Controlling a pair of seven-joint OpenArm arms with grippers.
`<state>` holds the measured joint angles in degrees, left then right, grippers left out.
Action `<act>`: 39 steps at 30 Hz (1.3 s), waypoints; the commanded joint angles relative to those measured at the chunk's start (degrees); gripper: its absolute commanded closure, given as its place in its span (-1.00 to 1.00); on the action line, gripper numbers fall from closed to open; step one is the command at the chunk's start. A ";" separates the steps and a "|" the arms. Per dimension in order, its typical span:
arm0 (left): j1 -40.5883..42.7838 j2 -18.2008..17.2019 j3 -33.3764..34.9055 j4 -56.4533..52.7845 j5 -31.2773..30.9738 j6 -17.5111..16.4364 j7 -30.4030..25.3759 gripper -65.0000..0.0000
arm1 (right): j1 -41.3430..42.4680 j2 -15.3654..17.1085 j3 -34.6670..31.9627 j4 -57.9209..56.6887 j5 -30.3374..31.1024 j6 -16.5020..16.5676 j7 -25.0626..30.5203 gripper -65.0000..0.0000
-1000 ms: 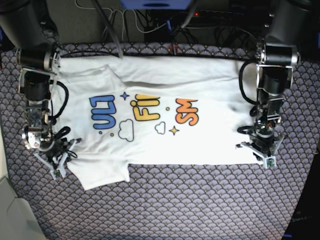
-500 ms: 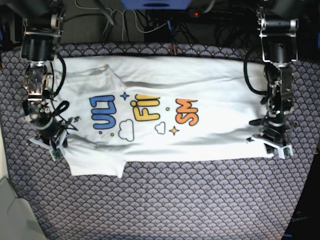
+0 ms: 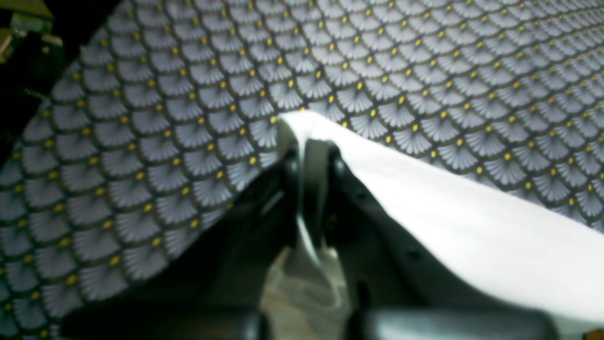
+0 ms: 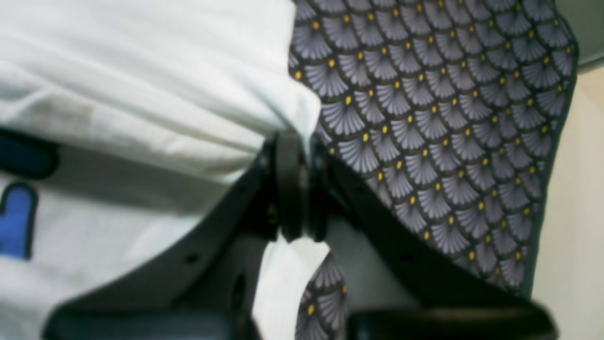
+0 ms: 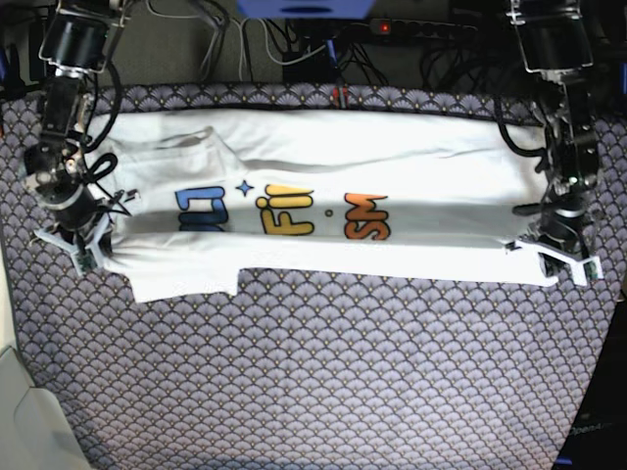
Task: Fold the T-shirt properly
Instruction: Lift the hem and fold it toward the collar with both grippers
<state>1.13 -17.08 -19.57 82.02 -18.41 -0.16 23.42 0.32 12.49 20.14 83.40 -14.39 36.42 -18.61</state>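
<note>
The T-shirt lies spread print-up across the counter, its near edge lifted and drawn over the lower lettering. My left hand is clenched on the hem corner at the view's right; my right hand is clenched on the sleeve-side edge at the view's left. The counter carries a grey scallop-patterned cover with yellow dots. Cables lie behind the counter's far edge.

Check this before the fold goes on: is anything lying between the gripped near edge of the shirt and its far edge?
Nothing visible. Both grippers, left and right, pinch the shirt; only its own printed front and folded-in far side and sleeve lie between them and the far edge.
</note>
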 commanded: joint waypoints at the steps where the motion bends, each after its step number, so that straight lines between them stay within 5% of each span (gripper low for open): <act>1: 0.15 -0.90 -0.87 2.42 0.17 0.47 -0.78 0.98 | -0.45 0.92 0.39 2.10 0.28 0.45 0.98 1.00; 11: 9.12 -0.81 -5.61 13.06 0.08 0.12 5.02 0.98 | -10.12 1.53 1.62 11.24 4.59 1.60 0.98 1.00; 39: 16.32 -1.42 -5.44 6.82 0.17 -0.06 5.02 0.99 | -22.51 0.30 6.01 16.87 4.68 3.58 1.16 1.00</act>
<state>17.69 -17.30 -24.51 87.96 -18.85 -1.15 29.95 -22.26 12.03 25.65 99.55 -10.00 40.66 -17.96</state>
